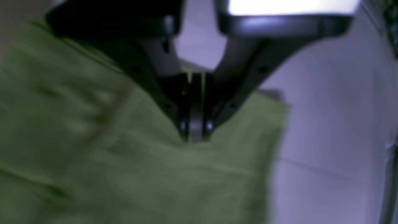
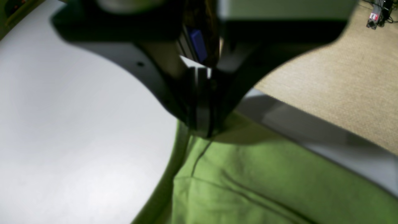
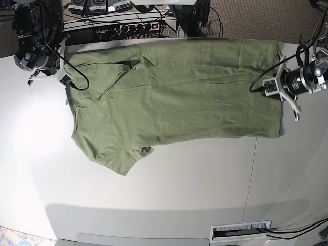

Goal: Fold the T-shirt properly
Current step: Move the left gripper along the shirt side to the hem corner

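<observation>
The olive-green T-shirt (image 3: 179, 97) lies spread flat across the far half of the white table (image 3: 169, 195), with one sleeve (image 3: 120, 159) pointing toward the front. My left gripper (image 3: 271, 88) is at the shirt's right edge. In the left wrist view it (image 1: 196, 133) is shut, with green cloth (image 1: 93, 140) below its fingers. My right gripper (image 3: 64, 79) is at the shirt's left edge. In the right wrist view it (image 2: 202, 127) is shut above the cloth's edge (image 2: 248, 180), close to the table's edge.
A power strip and cables (image 3: 136, 25) lie behind the table's far edge. A vent slot (image 3: 241, 230) sits at the table's front. Carpet floor (image 2: 326, 77) shows past the table edge. A seam (image 3: 253, 169) runs across the tabletop.
</observation>
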### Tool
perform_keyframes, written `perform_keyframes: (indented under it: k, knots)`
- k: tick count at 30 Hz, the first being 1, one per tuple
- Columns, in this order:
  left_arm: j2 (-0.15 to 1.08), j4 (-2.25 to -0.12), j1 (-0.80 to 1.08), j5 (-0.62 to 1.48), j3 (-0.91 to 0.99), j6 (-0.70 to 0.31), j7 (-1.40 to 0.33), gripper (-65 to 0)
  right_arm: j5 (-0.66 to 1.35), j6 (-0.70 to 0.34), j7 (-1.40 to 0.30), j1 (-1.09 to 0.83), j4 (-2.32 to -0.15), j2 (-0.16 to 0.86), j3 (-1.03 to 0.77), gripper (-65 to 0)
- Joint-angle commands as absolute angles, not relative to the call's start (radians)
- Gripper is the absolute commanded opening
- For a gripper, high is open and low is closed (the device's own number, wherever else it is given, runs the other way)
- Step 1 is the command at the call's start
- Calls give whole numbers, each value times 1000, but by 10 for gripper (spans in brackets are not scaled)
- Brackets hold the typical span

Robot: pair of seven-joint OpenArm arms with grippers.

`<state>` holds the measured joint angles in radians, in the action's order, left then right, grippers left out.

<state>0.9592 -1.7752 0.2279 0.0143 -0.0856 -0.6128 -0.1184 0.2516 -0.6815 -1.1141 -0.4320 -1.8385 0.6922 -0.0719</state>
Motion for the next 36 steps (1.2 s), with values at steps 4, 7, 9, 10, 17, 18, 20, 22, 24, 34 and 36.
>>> perform_keyframes:
  k: [4, 7, 9, 10, 17, 18, 20, 22, 24, 34, 36]
  knots:
    - [952, -1682, 154, 109, -76, -590, -104, -479, 265, -698, -1110, -429, -1840, 698, -74, -650]
    - [913, -1568, 87, 115, -76, -591, -104, -473, 266, -698, -1093, -429, -1840, 698, -74, -650]
    - [886, -1484, 36, 148, -76, -593, -104, -473, 266, -698, -1087, -429, -1840, 698, -74, -650]
    - [873, -1442, 9, 173, -76, -605, -105, -473, 266, -698, -1086, -429, -1840, 698, -74, -650]
    - [828, -1225, -169, 318, -76, -680, -187, -440, 266, -698, -1082, -429, -1840, 698, -74, -650]
    - [828, -1203, -188, 328, -76, -682, -188, -429, 266, -698, -1078, -429, -1840, 698, -74, -650]
    - [828, -1164, -219, 338, -76, -682, -187, -418, 266, -698, -1074, -429, -1840, 698, -74, -650]
    - [823, -1129, -243, 345, -76, -682, -187, -417, 266, -698, -1068, -429, -1840, 698, -74, -650]
    - [811, -1099, -260, 345, -76, -698, -187, -417, 266, -698, -1065, -429, -1840, 698, -74, -650]
    - [717, -1030, -285, 344, -76, -698, -216, -400, 266, -698, -1066, -429, -1840, 698, -74, -650]
    - [706, -1030, -286, 331, -76, -698, -218, -400, 266, -698, -1066, -429, -1840, 698, -74, -650]
